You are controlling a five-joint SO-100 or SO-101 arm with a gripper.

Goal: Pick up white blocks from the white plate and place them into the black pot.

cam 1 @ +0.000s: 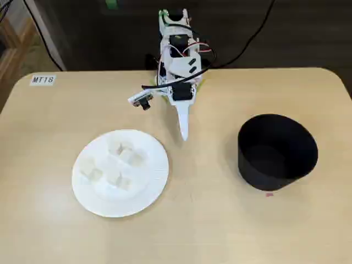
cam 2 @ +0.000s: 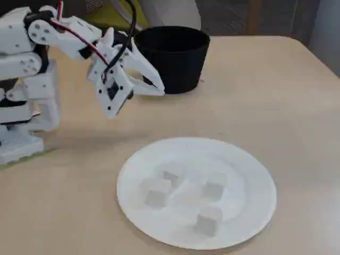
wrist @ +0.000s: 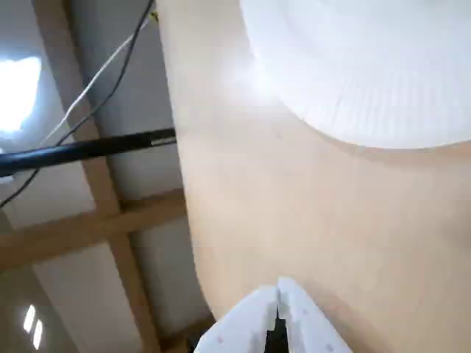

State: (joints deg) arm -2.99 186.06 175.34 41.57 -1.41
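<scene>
Several white blocks [cam 1: 118, 162] lie on the white plate [cam 1: 154, 184] at the left of the table in a fixed view; they also show in another fixed view [cam 2: 207, 220] on the plate [cam 2: 255, 212]. The black pot [cam 1: 278, 151] stands at the right, empty as far as I see, and shows behind the arm [cam 2: 172, 50]. My gripper [cam 1: 183, 133] hangs above the table between plate and pot, shut and empty [cam 2: 159, 89]. The wrist view shows its closed fingertips [wrist: 294, 305] and the plate's rim [wrist: 368, 110].
The arm's base [cam 2: 21, 133] stands at the table's far edge. A label reading MT18 [cam 1: 43, 80] is stuck at the table's corner. Cables [cam 1: 253, 33] run behind the table. In the wrist view the ceiling shows beyond the table's edge [wrist: 180, 198].
</scene>
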